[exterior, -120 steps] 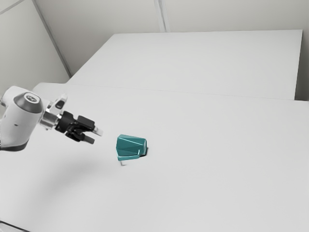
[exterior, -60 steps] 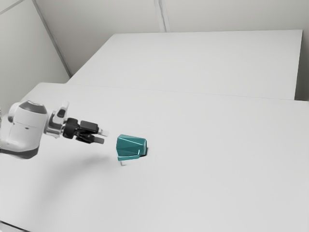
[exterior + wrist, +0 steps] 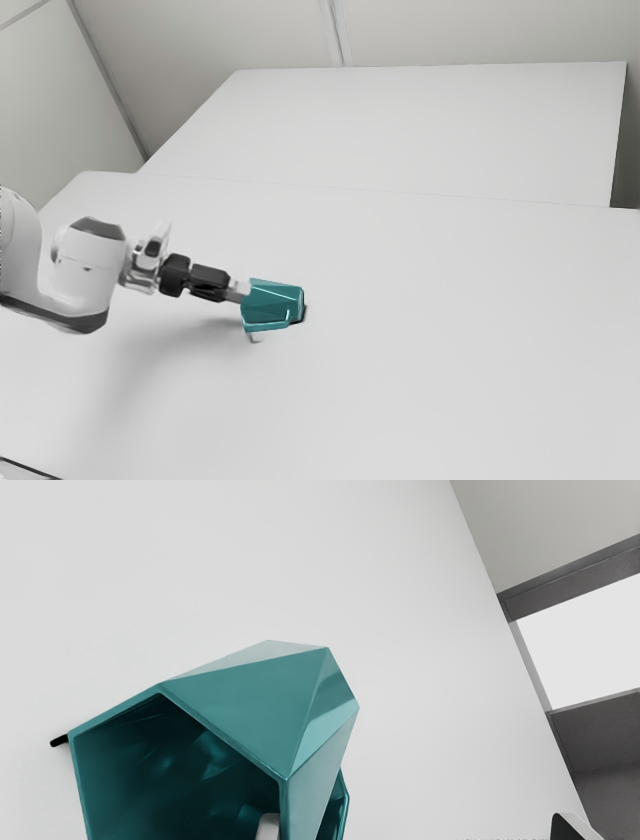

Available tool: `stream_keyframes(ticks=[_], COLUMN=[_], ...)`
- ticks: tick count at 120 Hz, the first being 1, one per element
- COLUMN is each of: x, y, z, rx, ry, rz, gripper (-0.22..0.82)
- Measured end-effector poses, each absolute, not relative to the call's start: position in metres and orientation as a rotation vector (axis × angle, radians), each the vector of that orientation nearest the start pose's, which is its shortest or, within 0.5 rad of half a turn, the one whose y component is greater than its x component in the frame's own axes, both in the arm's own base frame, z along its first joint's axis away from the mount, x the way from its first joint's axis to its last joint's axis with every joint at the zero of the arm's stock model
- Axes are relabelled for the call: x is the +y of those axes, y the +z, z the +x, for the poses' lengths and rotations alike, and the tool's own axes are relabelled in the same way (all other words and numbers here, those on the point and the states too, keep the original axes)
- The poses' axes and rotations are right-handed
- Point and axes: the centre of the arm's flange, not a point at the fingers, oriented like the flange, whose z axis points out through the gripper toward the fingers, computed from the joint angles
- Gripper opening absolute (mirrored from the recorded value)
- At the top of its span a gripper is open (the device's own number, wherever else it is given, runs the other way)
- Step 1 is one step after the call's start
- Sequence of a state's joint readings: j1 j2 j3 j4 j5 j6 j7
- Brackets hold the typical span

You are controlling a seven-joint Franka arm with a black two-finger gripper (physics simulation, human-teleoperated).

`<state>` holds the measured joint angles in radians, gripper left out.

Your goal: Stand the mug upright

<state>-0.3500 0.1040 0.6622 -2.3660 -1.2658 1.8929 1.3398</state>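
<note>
The mug lies on its side on the white table, its mouth facing me and its handle along its flank. My gripper is at that mouth with its fingers spread: one fingertip is just inside the mug, by its wall, the other outside it, well apart. My arm reaches in from the exterior view's left of the mug.

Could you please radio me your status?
Jaws open, one inside the mug. Mug on its side on the table. Handle, toward the outer jaw, might obstruct.
</note>
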Motion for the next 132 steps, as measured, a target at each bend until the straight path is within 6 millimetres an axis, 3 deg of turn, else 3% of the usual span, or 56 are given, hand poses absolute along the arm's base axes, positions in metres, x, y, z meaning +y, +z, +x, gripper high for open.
stream_keyframes(ticks=[24, 63, 80, 112, 132], x=[0.065, 0.063, 0.061, 0.042, 0.024], y=[0.282, 0.279, 0.277, 0.283, 0.306], z=[0.479, 0.482, 0.481, 0.483, 0.488], rx=[-0.271, -0.296, -0.305, -0.362, -0.426], ry=[0.492, 0.526, 0.523, 0.519, 0.553], rz=[2.074, 2.058, 2.048, 2.023, 1.991], gripper=[0.53, 0.08, -0.06, -0.16, -0.17])
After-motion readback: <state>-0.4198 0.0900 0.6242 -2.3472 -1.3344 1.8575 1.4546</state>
